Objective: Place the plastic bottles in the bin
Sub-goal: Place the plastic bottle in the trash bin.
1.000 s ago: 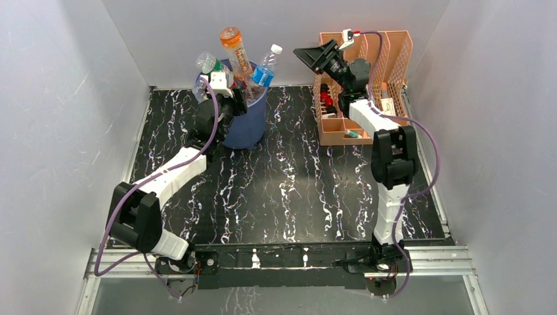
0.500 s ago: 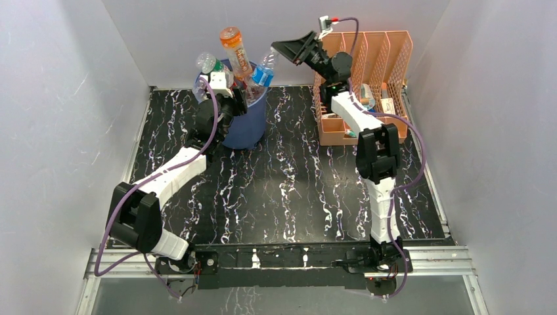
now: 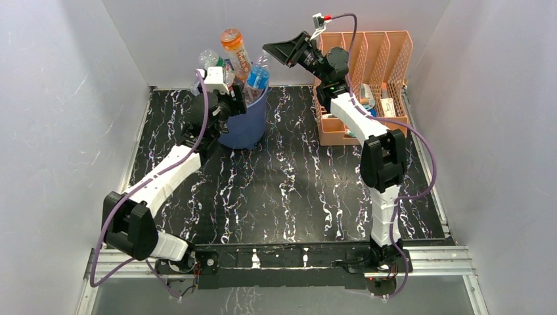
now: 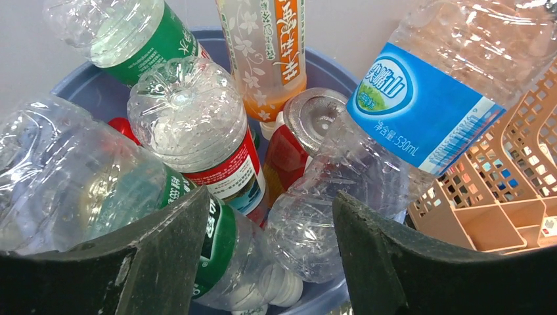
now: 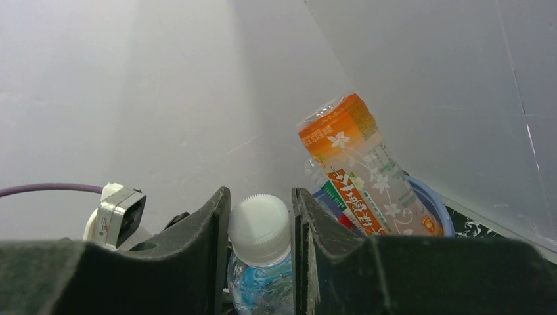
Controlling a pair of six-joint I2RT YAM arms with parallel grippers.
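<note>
Plastic this thin dents at a touch. The clear and orange drink bottles (image 4: 190,125) look empty, so I judge them light, springy, slick on the label film, and only stiff at the cap and neck. They are heaped in the round blue plastic bin (image 3: 246,131), which stands at about eleven o'clock on the black marbled bench (image 3: 289,190). Several of them poke up past its rim.

The right fingers (image 5: 197,256) are closed on the ribbed white cap of the clear bottle with the blue label (image 3: 256,77). That bottle leans out of the bin toward one o'clock. I think the cap is the best place to take hold, because it is rigid and ridged and won't squash. The light body hanging below it could swing, though.

The left fingers (image 4: 164,256) are spread wide and hold nothing. They hover over the pile at the bin's seven o'clock side.

The tall orange-labelled flowered bottle (image 5: 358,170) stands steeply at the bin's twelve o'clock, just beside the held cap. A nudge could tip it out.

The peach slotted file organizer (image 3: 368,79) sits at one o'clock, close enough that a bottle springing loose might land in it.
</note>
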